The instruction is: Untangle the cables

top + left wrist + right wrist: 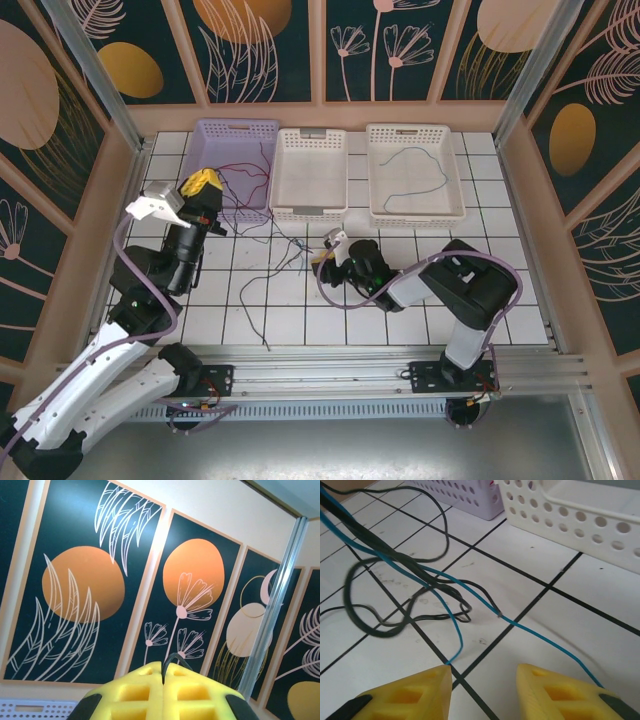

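Cable pinched in left fingers; right fingers apart over tangle

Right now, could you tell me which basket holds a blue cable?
The rightmost white basket holds the blue cable; the lilac basket holds red cable.

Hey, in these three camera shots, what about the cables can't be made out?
- Left wrist view: a dark wire loop pokes above the shut left gripper; its fingers hide the rest.
- Right wrist view: the blue cable slips behind a finger of the open right gripper; the dark cables leave by the top-left edge, one loop blurred.
- Top view: the tangle is too thin to tell knotted from merely crossing.
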Tool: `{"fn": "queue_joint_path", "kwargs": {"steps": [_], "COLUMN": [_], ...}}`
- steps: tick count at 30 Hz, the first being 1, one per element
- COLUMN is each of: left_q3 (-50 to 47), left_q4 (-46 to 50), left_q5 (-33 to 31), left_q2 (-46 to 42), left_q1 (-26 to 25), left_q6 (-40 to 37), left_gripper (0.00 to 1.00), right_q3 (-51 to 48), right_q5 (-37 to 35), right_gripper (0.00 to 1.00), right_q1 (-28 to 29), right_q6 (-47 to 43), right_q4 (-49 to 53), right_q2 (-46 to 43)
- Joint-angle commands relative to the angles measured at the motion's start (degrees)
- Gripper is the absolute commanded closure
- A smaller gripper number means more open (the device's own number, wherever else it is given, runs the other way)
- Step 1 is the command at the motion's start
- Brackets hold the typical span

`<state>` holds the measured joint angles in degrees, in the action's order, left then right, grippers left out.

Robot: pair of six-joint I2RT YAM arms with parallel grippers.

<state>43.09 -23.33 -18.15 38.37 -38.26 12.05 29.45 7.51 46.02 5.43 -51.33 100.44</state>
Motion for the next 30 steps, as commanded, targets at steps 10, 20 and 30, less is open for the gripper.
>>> {"fn": "queue_joint_path", "kwargs": {"steps": [10, 20, 30], "left_q3": [5.3, 7.3, 8.7], "left_q4": [2.0, 3.7, 4.8], "left_q5": [3.1, 4.0, 5.7], "left_q2": [0.9, 3.1, 4.4], "left_q1": [0.2, 0.1, 0.1], "left_q6": [7.1, 10.0, 12.0], "left_gripper": [1.00, 1.00, 1.00], "right_q3": [-0.7, -2.8, 0.6], "right_q5": [-3.8, -6.2, -11.2], "right_gripper": [0.60, 0.59, 0.58], "right_q1": [4.8, 9.6, 10.6], "right_q6": [-5.6, -8.9, -13.2], "right_q4": [-4.3, -3.1, -2.9], "right_q2": [-8.2, -10.6, -7.7]}}
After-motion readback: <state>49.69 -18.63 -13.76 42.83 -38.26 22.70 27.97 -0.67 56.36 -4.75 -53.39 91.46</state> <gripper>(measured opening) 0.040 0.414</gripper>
